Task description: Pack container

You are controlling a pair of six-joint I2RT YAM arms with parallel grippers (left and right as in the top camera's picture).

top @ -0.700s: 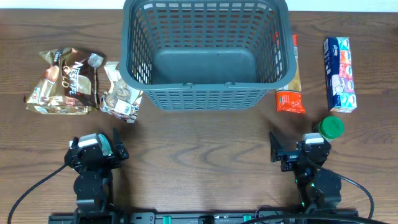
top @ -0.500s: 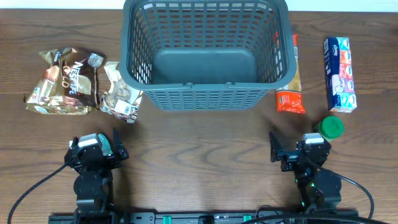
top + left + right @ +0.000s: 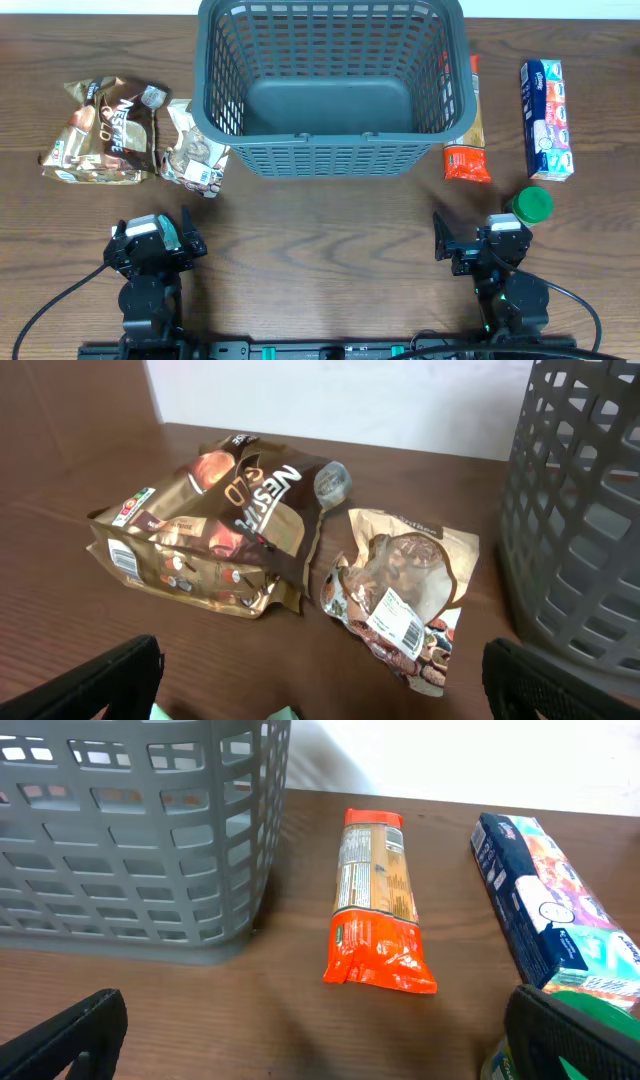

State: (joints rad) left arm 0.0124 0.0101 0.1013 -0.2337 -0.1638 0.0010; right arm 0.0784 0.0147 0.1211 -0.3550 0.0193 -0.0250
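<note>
Brown wood covers our table (image 3: 320, 230). Our big grey container (image 3: 330, 155) sits in the middle at the far side with nothing in it, and we think it is there so both arms can reach it. On our left lie a shiny brown bag (image 3: 105, 130) that says "Nescafé Gold" and a small snack bag (image 3: 193, 150) (its label is too small to read). On our right lie an orange packet (image 3: 466, 140), a blue tissue pack (image 3: 547, 120) and a green lid (image 3: 531, 205). Our left claw (image 3: 154, 235) and right claw (image 3: 482, 240) sit near us with fingers spread wide, holding nothing.
</note>
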